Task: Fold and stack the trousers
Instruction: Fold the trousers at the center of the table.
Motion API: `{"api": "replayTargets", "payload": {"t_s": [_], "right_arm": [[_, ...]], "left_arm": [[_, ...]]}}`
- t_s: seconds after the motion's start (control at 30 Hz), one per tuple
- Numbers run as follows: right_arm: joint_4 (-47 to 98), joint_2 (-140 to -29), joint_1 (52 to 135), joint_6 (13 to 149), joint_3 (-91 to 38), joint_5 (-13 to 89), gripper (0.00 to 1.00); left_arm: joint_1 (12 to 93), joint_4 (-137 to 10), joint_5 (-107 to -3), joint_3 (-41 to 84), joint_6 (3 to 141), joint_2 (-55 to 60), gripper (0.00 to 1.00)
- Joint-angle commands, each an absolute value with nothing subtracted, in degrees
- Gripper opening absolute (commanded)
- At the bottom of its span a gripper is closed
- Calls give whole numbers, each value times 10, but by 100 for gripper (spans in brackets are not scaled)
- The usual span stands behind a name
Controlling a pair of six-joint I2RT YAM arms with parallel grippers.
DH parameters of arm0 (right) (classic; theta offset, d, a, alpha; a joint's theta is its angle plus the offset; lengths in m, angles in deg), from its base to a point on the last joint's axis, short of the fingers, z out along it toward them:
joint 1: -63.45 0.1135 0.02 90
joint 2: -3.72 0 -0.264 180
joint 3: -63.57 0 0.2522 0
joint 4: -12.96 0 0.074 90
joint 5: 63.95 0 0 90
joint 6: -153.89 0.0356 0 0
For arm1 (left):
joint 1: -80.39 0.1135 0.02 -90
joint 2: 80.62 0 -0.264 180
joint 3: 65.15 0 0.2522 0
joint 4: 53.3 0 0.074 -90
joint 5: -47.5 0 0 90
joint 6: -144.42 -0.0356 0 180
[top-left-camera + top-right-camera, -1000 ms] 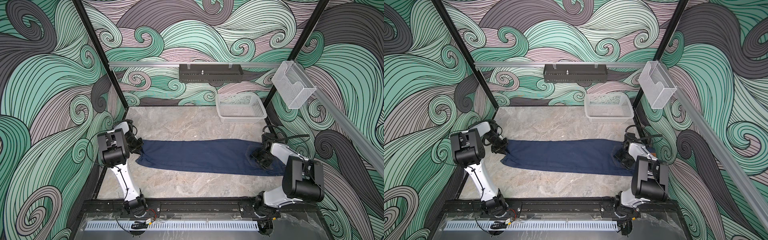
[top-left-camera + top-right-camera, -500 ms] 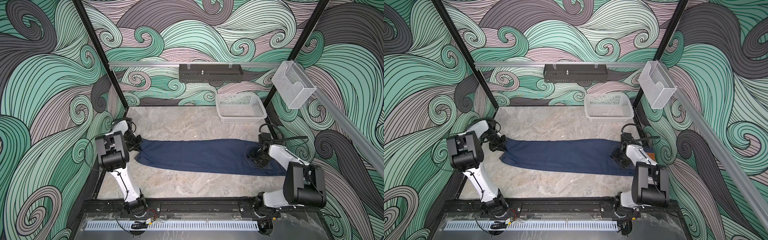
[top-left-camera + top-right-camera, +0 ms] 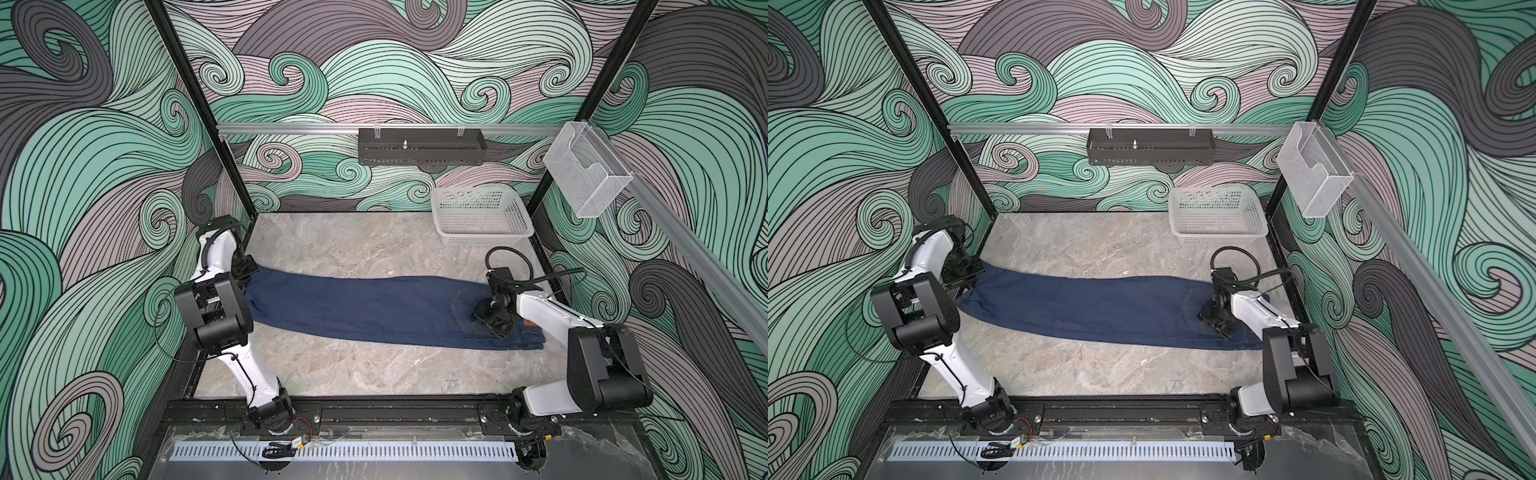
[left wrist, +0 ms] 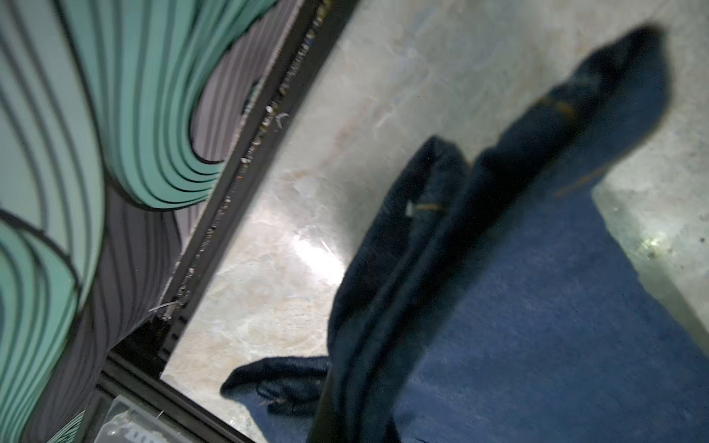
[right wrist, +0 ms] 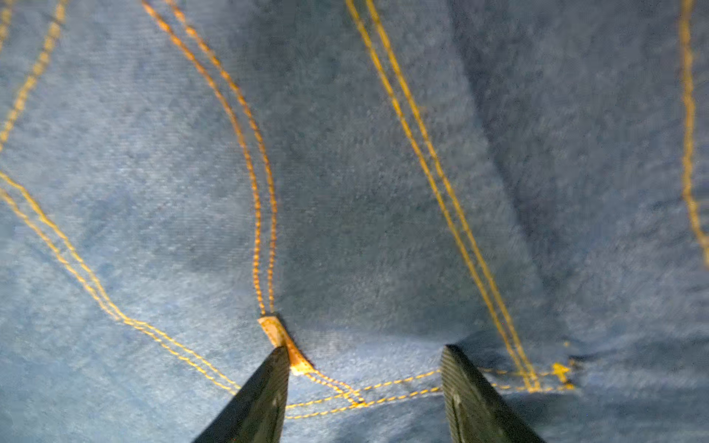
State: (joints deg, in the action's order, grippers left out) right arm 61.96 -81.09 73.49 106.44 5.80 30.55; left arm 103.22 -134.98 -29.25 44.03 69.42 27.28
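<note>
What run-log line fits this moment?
left gripper: shut on dark navy denim trousers, leg end | right gripper: open, at waist end

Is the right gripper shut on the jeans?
No, the right wrist view shows the right gripper with its two fingers standing well apart over the jeans.

Both top views are looking down from high at the front, w/ near-identical framing: whole table (image 3: pixel 374 245) & back wall (image 3: pixel 395 83). Left wrist cam is hanging close over the trousers (image 4: pixel 537 326) at the leg end, facing table edge & side wall (image 4: pixel 57 153); pic is blurring. Right wrist cam is sitting v. close on pocket stitching (image 5: pixel 264 191), w/ right gripper (image 5: pixel 364 356) tips in shot.
</note>
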Motion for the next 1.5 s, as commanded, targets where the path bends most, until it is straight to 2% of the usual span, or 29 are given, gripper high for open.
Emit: {"api": "replayTargets", "payload": {"t_s": [0.0, 0.23, 0.5, 0.73, 0.97, 1.47], "right_arm": [[612, -848, 780, 1107, 30, 304, 64], [612, -867, 828, 1127, -19, 302, 64], [666, -791, 830, 1094, -67, 258, 69], [686, -739, 798, 1069, -67, 260, 69], [687, -714, 730, 1039, -32, 270, 70], [677, -697, 701, 1037, 18, 281, 70]], "left_arm": [[1040, -1380, -209, 486, 699, 261, 0], [1039, -1392, -235, 499, 690, 258, 0], [984, -1385, -505, 424, 659, 167, 0], [901, -1371, -590, 356, 726, 65, 0], [818, -1314, -633, 290, 828, -18, 0], [634, -1130, -543, 187, 1042, -32, 0]]}}
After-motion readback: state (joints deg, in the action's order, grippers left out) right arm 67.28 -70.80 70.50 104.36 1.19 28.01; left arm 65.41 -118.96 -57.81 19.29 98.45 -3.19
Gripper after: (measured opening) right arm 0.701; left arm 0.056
